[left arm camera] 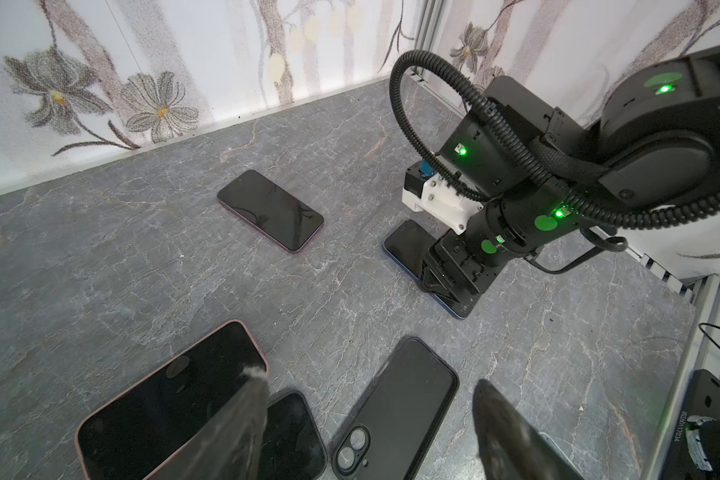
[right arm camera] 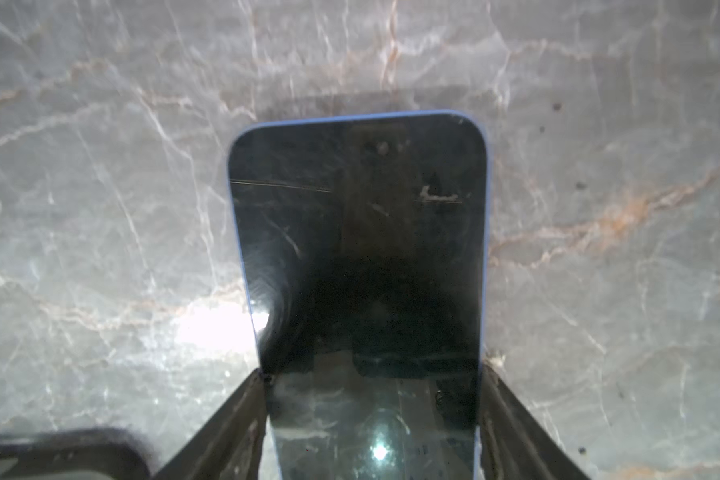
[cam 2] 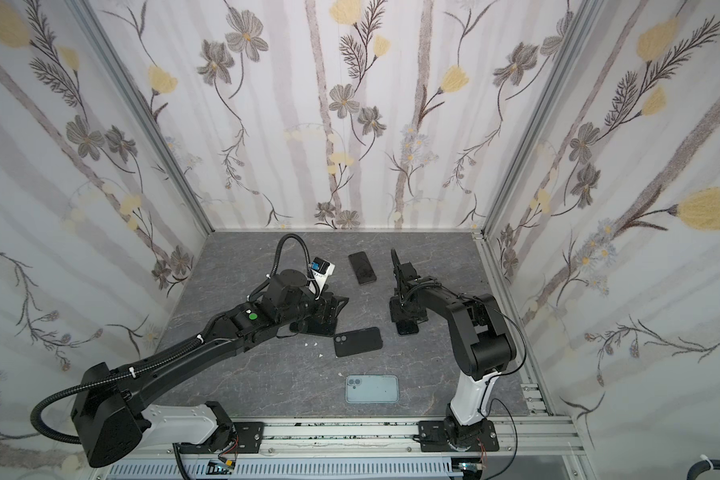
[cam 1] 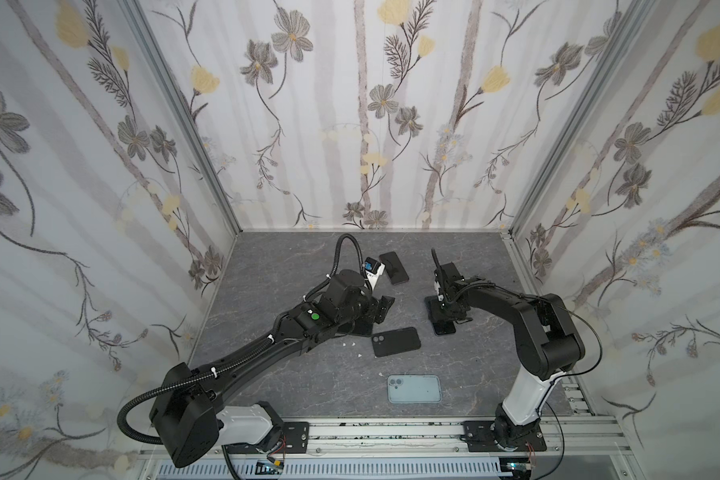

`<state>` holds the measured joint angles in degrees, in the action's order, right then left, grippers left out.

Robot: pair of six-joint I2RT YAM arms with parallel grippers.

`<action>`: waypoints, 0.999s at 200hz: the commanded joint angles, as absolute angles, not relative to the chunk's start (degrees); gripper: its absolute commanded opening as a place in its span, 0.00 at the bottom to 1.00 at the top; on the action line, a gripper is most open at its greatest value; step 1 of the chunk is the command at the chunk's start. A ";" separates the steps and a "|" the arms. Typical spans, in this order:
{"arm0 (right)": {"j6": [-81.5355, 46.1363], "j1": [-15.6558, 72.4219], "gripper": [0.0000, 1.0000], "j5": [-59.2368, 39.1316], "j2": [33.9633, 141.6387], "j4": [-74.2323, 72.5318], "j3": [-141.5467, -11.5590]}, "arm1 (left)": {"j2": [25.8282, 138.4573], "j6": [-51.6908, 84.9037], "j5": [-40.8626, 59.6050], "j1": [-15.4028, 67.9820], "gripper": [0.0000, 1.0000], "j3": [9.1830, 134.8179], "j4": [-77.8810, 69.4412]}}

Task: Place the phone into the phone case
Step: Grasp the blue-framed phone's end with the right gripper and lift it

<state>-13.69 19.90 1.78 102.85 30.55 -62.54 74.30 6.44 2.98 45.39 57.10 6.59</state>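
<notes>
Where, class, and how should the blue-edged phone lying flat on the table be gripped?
Probably by its two long edges, coming straight down from above. The blue-edged phone lies flat, screen up, so only its thin sides offer a hold. The right gripper has its fingers against those edges.

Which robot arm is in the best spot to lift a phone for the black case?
Right. The right fingers press both long edges of the blue-edged phone, so that arm can probably lift it toward the black case. The left fingers hang open, holding nothing.
</notes>
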 commanded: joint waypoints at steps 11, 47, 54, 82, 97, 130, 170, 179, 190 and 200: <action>-14.32 19.96 0.47 0.87 100.57 30.83 -61.88 | 73.68 6.08 2.27 45.31 0.78 57.13 5.78; -14.52 20.44 0.46 0.79 97.64 29.09 -60.24 | 73.73 6.15 1.98 44.91 0.78 57.02 5.65; -14.54 20.56 0.46 0.89 97.17 28.58 -59.88 | 73.87 6.00 1.73 44.83 0.78 57.13 5.88; -14.08 20.60 0.46 2.12 96.43 28.50 -60.03 | 73.74 5.68 1.27 44.76 0.78 57.13 5.98; -13.91 20.64 0.46 2.69 95.90 28.07 -59.88 | 74.00 5.50 0.90 44.74 0.78 57.22 5.90; -13.89 20.83 0.46 2.90 94.10 26.26 -59.00 | 76.80 5.75 -0.26 44.58 0.78 58.44 6.25; -13.54 20.95 0.47 4.02 93.07 22.52 -58.49 | 79.06 6.55 0.00 44.56 0.78 61.38 8.26; -13.32 21.00 0.47 4.35 93.24 22.50 -58.77 | 79.39 6.57 0.00 44.58 0.77 62.21 8.44; -13.18 20.99 0.47 4.44 93.01 22.21 -58.63 | 79.86 6.99 0.15 44.43 0.77 63.72 9.40; -13.10 21.06 0.47 4.32 92.32 21.45 -58.00 | 80.22 7.44 0.70 44.36 0.77 64.74 9.82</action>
<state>-13.80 20.97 3.33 93.65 24.64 -58.59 79.57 6.26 0.23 44.51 62.35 9.17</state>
